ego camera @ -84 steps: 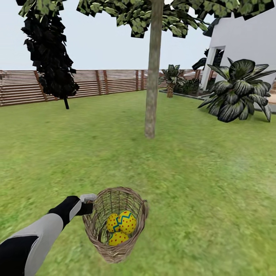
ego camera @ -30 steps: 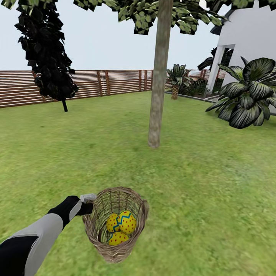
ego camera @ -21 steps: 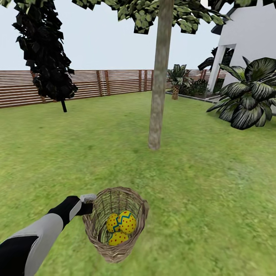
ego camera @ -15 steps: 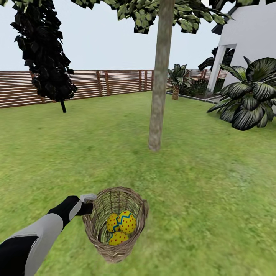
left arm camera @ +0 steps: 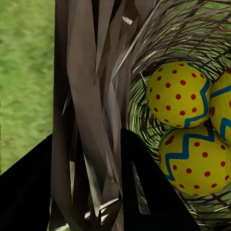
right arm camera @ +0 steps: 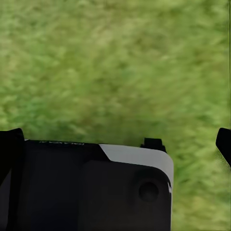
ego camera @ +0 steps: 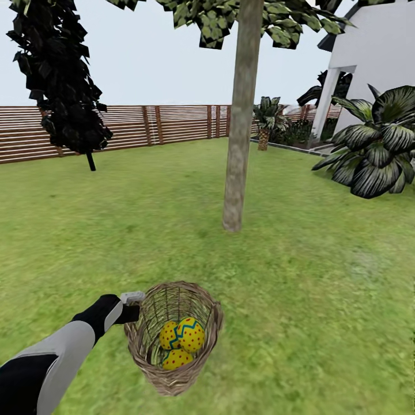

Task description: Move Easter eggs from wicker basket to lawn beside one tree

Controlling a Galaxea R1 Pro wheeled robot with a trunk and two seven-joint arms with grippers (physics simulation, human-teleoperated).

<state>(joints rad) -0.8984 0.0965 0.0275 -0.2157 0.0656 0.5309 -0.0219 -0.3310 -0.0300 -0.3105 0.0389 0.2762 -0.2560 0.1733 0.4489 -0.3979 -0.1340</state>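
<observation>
The left end effector [ego camera: 134, 305] pinches the rim of the wicker basket [ego camera: 173, 337], one finger [left arm camera: 29, 192] outside the woven wall and the other inside, and holds the basket in front of the robot above the lawn [ego camera: 323, 300]. All three Easter eggs [ego camera: 183, 341] lie inside it, huddled together at the bottom, touching one another; the left wrist view shows them close against the weave. The tree [ego camera: 237, 144] with the pale trunk stands straight ahead, well apart from the basket, with open grass between. A dark-leaved tree [ego camera: 69, 86] and a slatted fence [ego camera: 161, 124] stand farther off to the left, and a white house [ego camera: 374, 57] to the right.

The step in hand looks like carrying the whole basket toward the tree, with no egg taken out yet. The right end effector [right arm camera: 115, 139] appears spread, its two dark fingertips far apart at the edges of its wrist view, with only grass beneath.

Next, the robot needs to come close to the trunk, set the basket down beside it, and free a hand to lift the eggs out one at a time. The deep basket and snug eggs will probably call for a reach from above.
</observation>
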